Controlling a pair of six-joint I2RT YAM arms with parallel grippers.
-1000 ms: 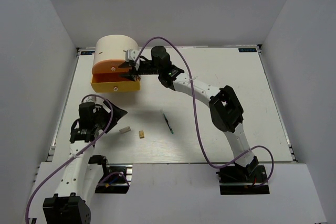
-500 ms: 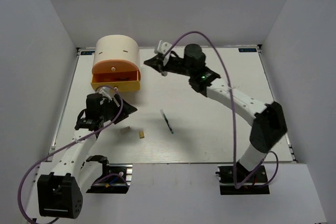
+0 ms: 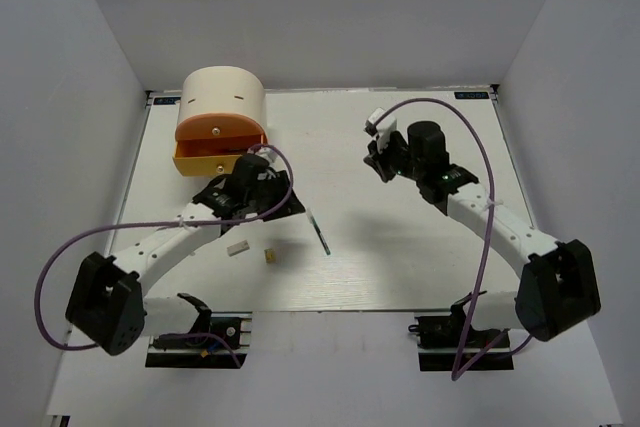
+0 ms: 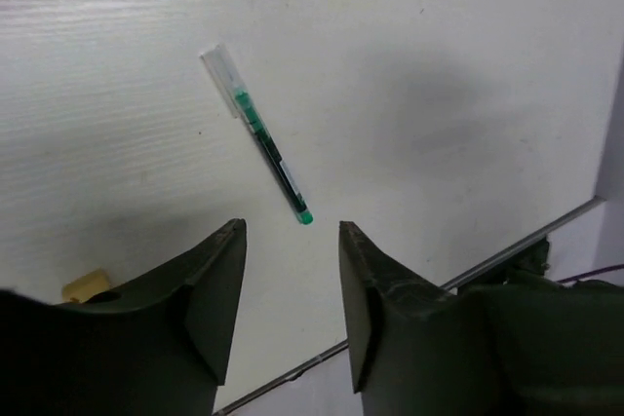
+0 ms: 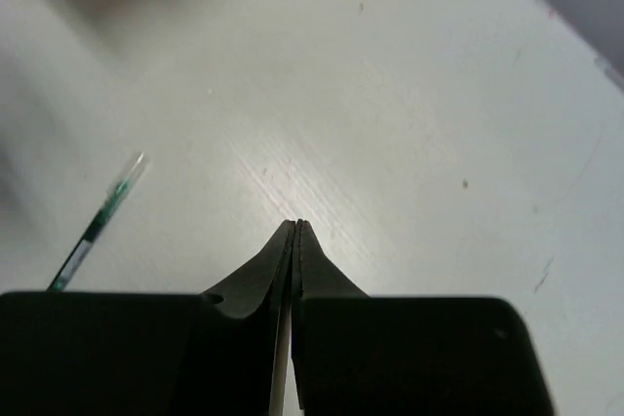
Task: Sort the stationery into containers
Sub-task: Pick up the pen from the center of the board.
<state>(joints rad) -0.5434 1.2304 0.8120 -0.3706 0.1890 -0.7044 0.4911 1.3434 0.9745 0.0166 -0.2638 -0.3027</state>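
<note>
Two grippers, both empty from what I see. My left gripper (image 4: 291, 233) hangs over the table (image 3: 430, 257) with jaws partly open around nothing, the green pen (image 4: 258, 133) lying flat just beyond its tips. My right gripper (image 5: 295, 231) is pinched fully closed, right of centre overhead. A grey block (image 3: 237, 247) and a tan block (image 3: 269, 256) lie left of the pen. At upper left, the cream drum (image 3: 222, 97) carries its orange tray (image 3: 220, 132) and yellow tray (image 3: 212, 160).
</note>
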